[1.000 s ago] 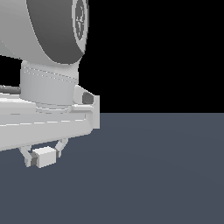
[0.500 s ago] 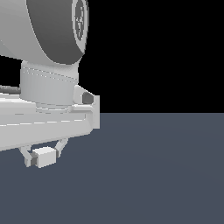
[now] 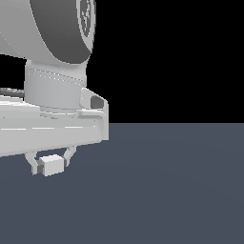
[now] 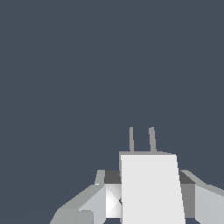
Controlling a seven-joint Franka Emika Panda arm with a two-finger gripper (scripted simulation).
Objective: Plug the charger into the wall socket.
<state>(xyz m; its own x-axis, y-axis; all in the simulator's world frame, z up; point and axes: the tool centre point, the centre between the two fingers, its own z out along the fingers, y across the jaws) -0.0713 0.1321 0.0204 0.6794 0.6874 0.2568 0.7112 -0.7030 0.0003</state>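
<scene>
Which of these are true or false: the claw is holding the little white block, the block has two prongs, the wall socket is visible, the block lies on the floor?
1. The gripper holds the charger. True.
2. Two prongs stick out of the charger. True.
3. The wall socket is in view. True: part of it shows in the exterior view, behind the right end of the gripper.
4. The charger lies on the floor. False: it sits between the fingers, under the arm.

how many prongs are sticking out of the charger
2. Both show in the wrist view, side by side on the front end of the charger, pointing away from the gripper. The exterior view hides them.
</scene>
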